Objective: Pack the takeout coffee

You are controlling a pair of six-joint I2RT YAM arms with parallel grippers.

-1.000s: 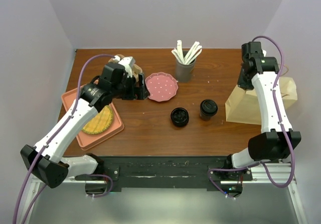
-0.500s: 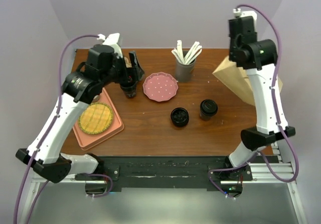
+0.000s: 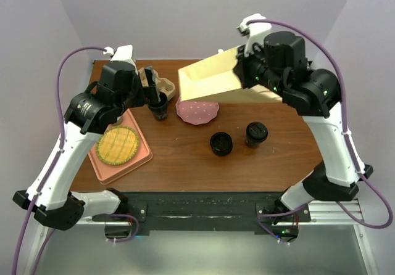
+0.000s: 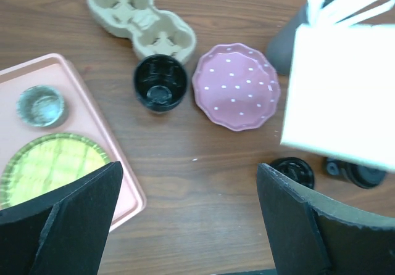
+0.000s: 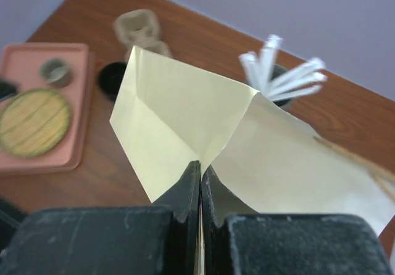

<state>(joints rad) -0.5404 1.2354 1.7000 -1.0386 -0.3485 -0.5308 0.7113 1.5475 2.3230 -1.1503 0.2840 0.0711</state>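
A: Status?
B: Our right gripper [image 5: 199, 171] is clamped on the paper bag [image 3: 213, 81], which is aloft toward 12 o'clock. Our left gripper [image 4: 188, 167] is spread and empty near the open cup [image 3: 159, 107] at 10 o'clock.
A: Remaining?
B: We judge nearly everything: carrier [image 3: 157, 85] empty, lid [image 3: 221, 143] loose near centre, lidded cup [image 3: 257, 133] at 4 o'clock unpacked.

Bright, even, diffuse light w/ soft shadows; paper bag [image 4: 345, 90] washed-out, perhaps motion-blurred, in left wrist view
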